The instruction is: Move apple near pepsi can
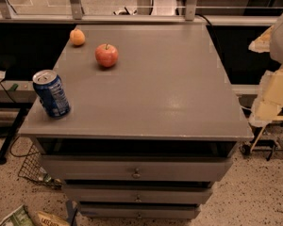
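Pepsi can [51,94] stands upright at the front-left corner of the grey cabinet top [170,88]; small orange fruit [77,37] sits near the back-left edge. The apple [106,55] is just right of and in front of that fruit, stem up, well apart from the can, nothing touching it. Drawers [137,171] with small knobs stack below the top, and the gripper [277,86] sits at the far right, off the cabinet's right side among pale arm parts and well away from the apple; it stands wide open and holds nothing.
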Controlling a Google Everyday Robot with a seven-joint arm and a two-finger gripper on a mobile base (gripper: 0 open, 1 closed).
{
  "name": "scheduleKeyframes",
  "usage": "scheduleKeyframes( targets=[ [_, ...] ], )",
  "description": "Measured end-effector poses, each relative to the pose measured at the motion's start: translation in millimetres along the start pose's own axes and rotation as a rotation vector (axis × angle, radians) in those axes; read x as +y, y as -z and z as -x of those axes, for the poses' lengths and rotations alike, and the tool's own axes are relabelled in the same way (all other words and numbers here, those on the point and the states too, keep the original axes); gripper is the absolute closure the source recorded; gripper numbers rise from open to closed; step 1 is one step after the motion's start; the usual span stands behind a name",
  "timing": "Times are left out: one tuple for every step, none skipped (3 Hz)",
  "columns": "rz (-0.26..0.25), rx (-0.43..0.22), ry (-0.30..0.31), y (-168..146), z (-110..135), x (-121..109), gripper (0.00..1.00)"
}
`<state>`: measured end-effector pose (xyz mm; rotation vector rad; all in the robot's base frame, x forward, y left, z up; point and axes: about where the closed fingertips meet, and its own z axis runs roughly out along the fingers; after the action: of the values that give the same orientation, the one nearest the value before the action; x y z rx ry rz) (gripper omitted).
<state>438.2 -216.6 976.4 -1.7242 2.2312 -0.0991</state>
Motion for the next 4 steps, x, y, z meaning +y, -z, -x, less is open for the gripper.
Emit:
scheduleKeyframes(
  targets=[
    [0.000,0.000,0.000,0,0,0,0.00],
    [-0.009,-0.014,-0.007,0,2,-3,0.00],
    [-0.023,-0.135,-0.048,-14,21,-41,0.00],
    [-0.026,-0.346,-0.100,-39,73,-111,0.00]
  ],
)
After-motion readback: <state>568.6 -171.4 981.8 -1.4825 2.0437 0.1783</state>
